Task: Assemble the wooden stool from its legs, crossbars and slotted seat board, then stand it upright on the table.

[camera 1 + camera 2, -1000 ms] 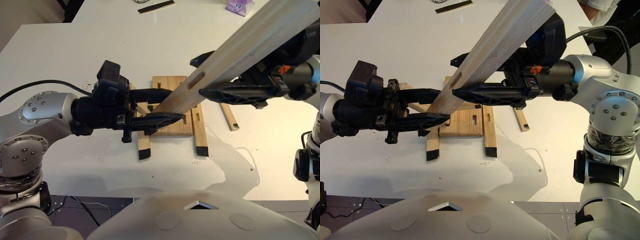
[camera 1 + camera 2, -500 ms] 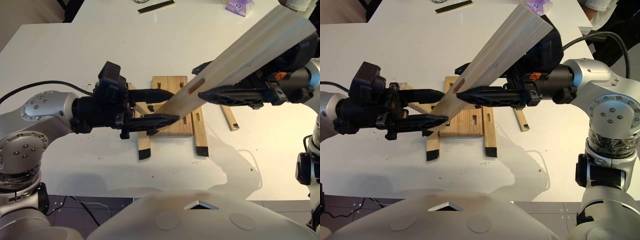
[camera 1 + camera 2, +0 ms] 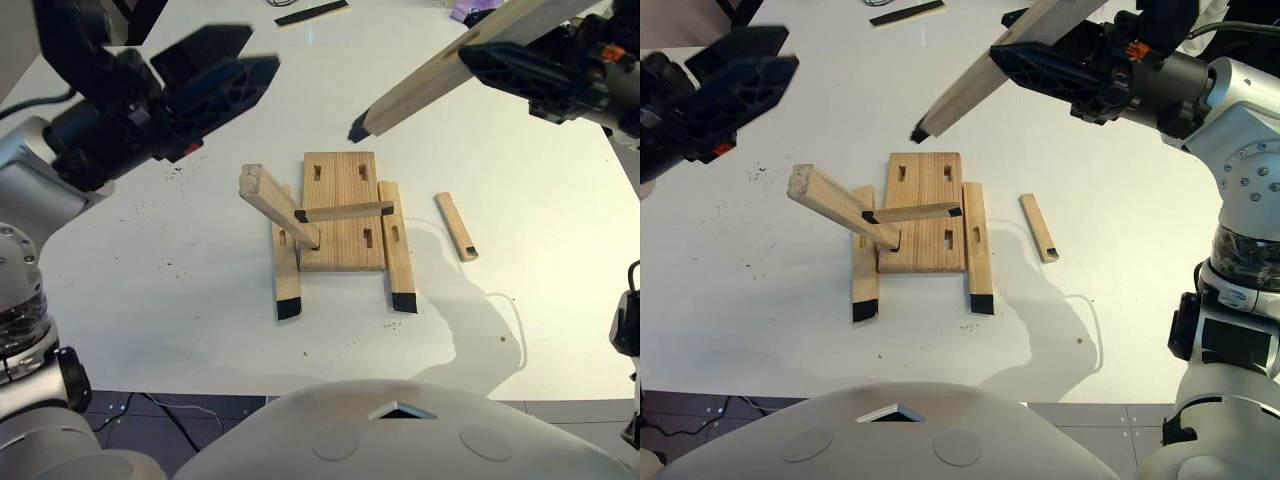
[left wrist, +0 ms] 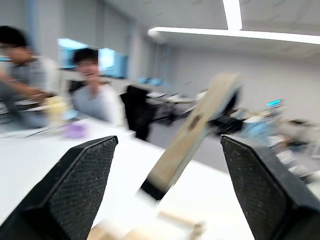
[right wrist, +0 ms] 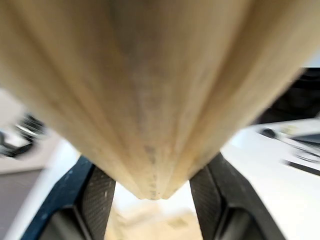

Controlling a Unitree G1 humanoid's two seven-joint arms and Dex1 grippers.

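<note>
**Right gripper** (image 3: 1005, 35): We find the jaws closed on a stool leg (image 3: 420, 88), one finger on each side face. The leg is held in the air above the table (image 3: 150, 280). Its long axis runs on a diagonal. The black-tipped end is the low end and points down and to the robot's left, over the far side of the seat board (image 3: 345, 185). The other end rises to the right, past the gripper.

**Left gripper** (image 3: 262, 48): We find it raised over the left side of the table, jaws spread wide and holding nothing.

**Seat board**: It lies flat at mid-table, slots facing up, long axis running away from the robot.

**Tilted leg** (image 3: 280, 205): Its foot rests at the board's near left slot, and it leans up and to the left. A crossbar (image 3: 345, 211) projects from it to the right, roughly level, across the board.

**Flat legs**: A left leg (image 3: 287, 275) and a right leg (image 3: 397, 250) lie along the board's two long edges, black tips toward the robot.

**Loose crossbar** (image 3: 457, 226): It lies flat to the right of the right leg, apart from it.
</note>
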